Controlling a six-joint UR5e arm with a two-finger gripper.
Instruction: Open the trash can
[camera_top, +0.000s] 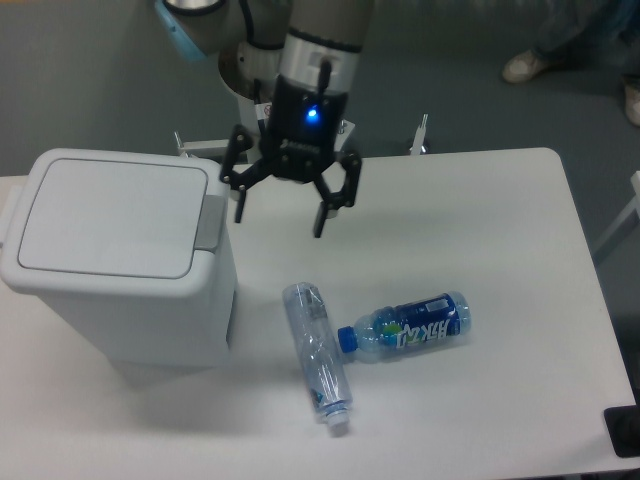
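The trash can (120, 260) is a large boxy light-grey bin standing on the left of the white table. Its flat lid (105, 218) lies shut. A darker grey push-button tab (209, 222) sits on the lid's right edge. My gripper (280, 218) hangs from above, just right of the tab and well above the table. Its two black fingers are spread apart and hold nothing. The left fingertip (240, 212) is close beside the tab, and I cannot tell if it touches.
Two plastic bottles lie on the table (500, 250) in front of the gripper: a clear one (318, 355) and one with a blue label (410, 326). A person's shoes (525, 65) show on the floor at the back right.
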